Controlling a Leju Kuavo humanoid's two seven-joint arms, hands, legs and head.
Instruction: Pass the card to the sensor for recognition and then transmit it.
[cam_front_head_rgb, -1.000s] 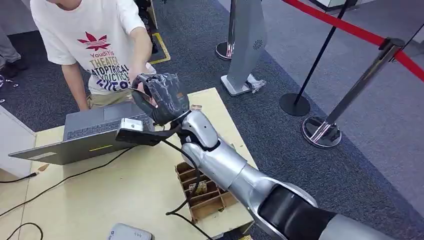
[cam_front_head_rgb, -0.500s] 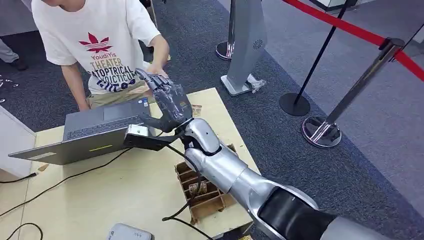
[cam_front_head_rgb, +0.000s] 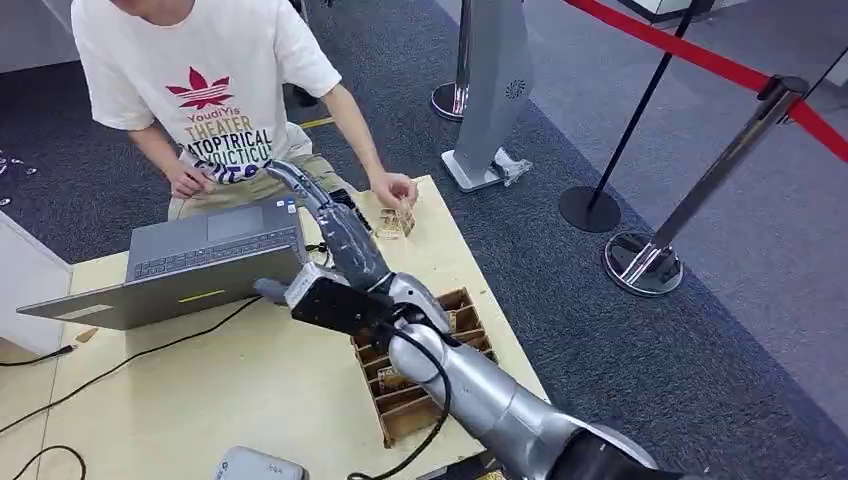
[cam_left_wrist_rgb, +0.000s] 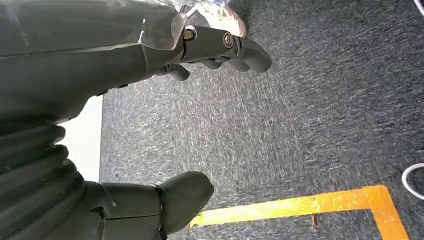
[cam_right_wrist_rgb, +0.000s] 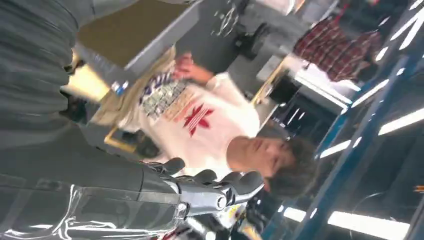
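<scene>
My right hand (cam_front_head_rgb: 335, 228) reaches out over the far side of the table, beside the laptop's right edge. Its fingers (cam_right_wrist_rgb: 220, 191) are stretched out flat and apart, and nothing lies in them. The person's hand (cam_front_head_rgb: 393, 188) rests at the table's far right corner over a small pale card-like piece (cam_front_head_rgb: 393, 223); I cannot tell if it is the card. My left hand (cam_left_wrist_rgb: 150, 55) hangs over dark carpet, thumb and fingers apart, empty. A white device (cam_front_head_rgb: 255, 466) sits at the table's near edge.
A wooden compartment box (cam_front_head_rgb: 420, 375) lies under my right forearm at the table's right edge. Black cables (cam_front_head_rgb: 150, 350) cross the wooden table (cam_front_head_rgb: 230, 390). Barrier posts (cam_front_head_rgb: 645, 255) with red tape and a grey stand (cam_front_head_rgb: 490, 90) are on the carpet to the right.
My right hand held a card up to the person, then spread its fingers and sank toward the table. The person's hand came away and moved to the table's far right corner.
</scene>
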